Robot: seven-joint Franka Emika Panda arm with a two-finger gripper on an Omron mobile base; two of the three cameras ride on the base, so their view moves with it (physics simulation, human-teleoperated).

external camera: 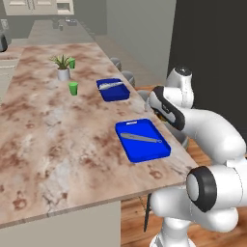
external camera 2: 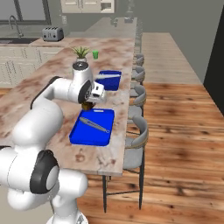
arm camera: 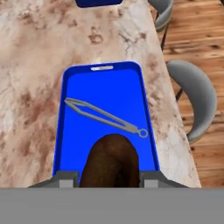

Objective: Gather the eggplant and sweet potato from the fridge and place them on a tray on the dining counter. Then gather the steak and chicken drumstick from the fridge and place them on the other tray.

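Observation:
My gripper (arm camera: 109,178) is shut on the sweet potato (arm camera: 111,159), a dark reddish-brown oval lump between the two fingers. It hangs over the near end of a blue tray (arm camera: 109,87) on the marbled dining counter (arm camera: 30,65). Silver tongs (arm camera: 105,116) lie slantwise in that tray. From the right base view the gripper (external camera 2: 89,105) sits just above the tray's (external camera 2: 89,134) far end, with the sweet potato (external camera 2: 87,106) showing below the hand. A second blue tray (external camera: 116,96) with a silver utensil lies farther along the counter (external camera: 58,135). The eggplant, steak, chicken drumstick and fridge are out of view.
A potted plant (external camera: 62,67) and two green cups (external camera: 73,88) stand on the counter beyond the trays. Grey stools (external camera 2: 138,140) line the counter's right edge over the wood floor. A toaster (external camera 2: 52,33) sits on the far cream worktop.

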